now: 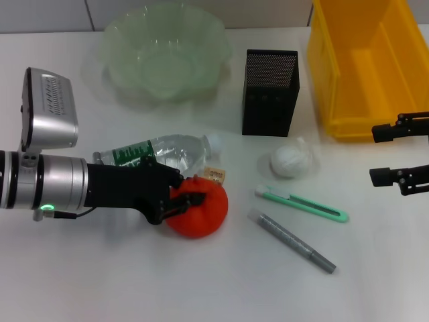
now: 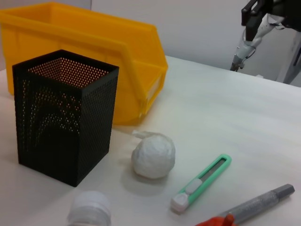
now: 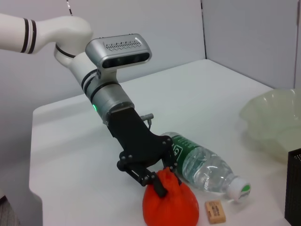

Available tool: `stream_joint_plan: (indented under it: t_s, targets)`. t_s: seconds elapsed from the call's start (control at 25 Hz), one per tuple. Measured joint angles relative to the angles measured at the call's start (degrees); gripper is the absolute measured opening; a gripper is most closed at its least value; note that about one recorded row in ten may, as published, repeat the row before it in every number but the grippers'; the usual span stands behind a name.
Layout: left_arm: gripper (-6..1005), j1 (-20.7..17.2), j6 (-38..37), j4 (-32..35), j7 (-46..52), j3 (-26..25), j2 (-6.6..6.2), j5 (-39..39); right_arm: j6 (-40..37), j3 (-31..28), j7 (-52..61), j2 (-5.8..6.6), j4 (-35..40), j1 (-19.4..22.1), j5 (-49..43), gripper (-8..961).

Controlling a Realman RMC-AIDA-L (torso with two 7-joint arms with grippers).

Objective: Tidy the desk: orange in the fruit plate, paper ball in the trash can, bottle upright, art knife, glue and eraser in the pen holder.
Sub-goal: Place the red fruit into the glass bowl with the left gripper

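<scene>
We judge the orange step underway: left tool [image 1: 179,201] pinching the soft red-orange orange [image 1: 199,207] on the desk [image 1: 100,282], near the lying clear plastic bottle [image 1: 157,153]. Next: lift it to the far pale-green glass fruit plate [image 1: 163,50]. Right tool [image 1: 382,153] idle at right, spread.

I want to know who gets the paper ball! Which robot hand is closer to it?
Right. The right gripper hovers open, just across from the paper ball, by the yellow bin. The left gripper is farther off, closed on the orange.
</scene>
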State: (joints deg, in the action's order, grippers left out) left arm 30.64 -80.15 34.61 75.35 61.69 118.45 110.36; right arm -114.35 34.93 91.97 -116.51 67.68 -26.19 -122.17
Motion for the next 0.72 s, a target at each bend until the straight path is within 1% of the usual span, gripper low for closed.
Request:
stream_joint_plan:
  t_s: [0.16, 0.2, 0.24, 0.28, 0.32, 0.36, 0.4, 0.44, 0.52, 0.6, 0.64, 0.68, 0.72]
  targets:
    - [260, -1.34, -2.21, 3.47, 2.47, -0.18, 0.00, -0.99, 0.02, -0.13, -0.17, -0.11, 0.01, 0.23, 0.00, 770]
    - [244, -2.15, -3.62, 5.90, 4.11, -0.45, -0.02, -2.11, 0.09, -0.18, -0.18, -0.14, 0.00, 0.31, -0.04, 771]
    - [228, -3.39, -5.68, 10.47, 7.42, -1.01, -0.11, -3.94, 0.38, -0.24, -0.17, -0.15, 0.00, 0.45, -0.42, 771]
    - [213, -3.39, -5.68, 10.47, 7.42, -1.01, -0.11, -3.94, 0.38, -0.24, -0.17, -0.15, 0.00, 0.45, -0.42, 771]
    - [197, -4.04, -6.40, 14.04, 9.81, -1.60, -0.13, -4.68, 0.61, -0.26, -0.05, -0.16, 0.05, 0.51, -0.79, 771]
    - [181, -4.32, -6.65, 15.57, 10.75, -1.85, -0.16, -4.98, 0.96, -0.24, 0.36, -0.18, 0.14, 0.53, -1.26, 771]
    - [175, -4.59, -6.74, 18.81, 13.07, -2.89, -0.16, -5.24, 1.35, -0.10, 1.01, -0.21, 0.32, 0.54, -1.75, 771]
    - [168, -4.32, -5.81, 23.12, 16.80, -5.03, -0.18, -5.39, 1.86, 0.15, 2.17, -0.26, 0.57, 0.44, -2.80, 771]
    - [156, -3.80, -4.93, 23.75, 17.79, -5.85, -0.20, -5.37, 2.01, 0.22, 2.69, -0.30, 0.68, 0.29, -3.45, 771]
    - [143, -1.93, -1.82, 24.29, 19.58, -7.89, -0.27, -5.01, 2.04, 0.24, 3.31, -0.46, 0.76, 0.00, -4.69, 771]
    - [132, 0.24, 1.88, 23.22, 20.65, -9.02, -0.33, -4.44, 2.04, 0.24, 3.70, -0.77, 1.01, -0.19, -5.59, 771]
    - [121, 1.27, 3.74, 22.52, 21.23, -9.21, -0.33, -4.13, 2.04, 0.24, 3.77, -0.96, 1.20, -0.21, -5.92, 771]
    - [110, 1.27, 3.74, 22.52, 21.23, -9.21, -0.33, -4.13, 2.04, 0.24, 3.85, -1.12, 1.39, -0.22, -6.22, 771]
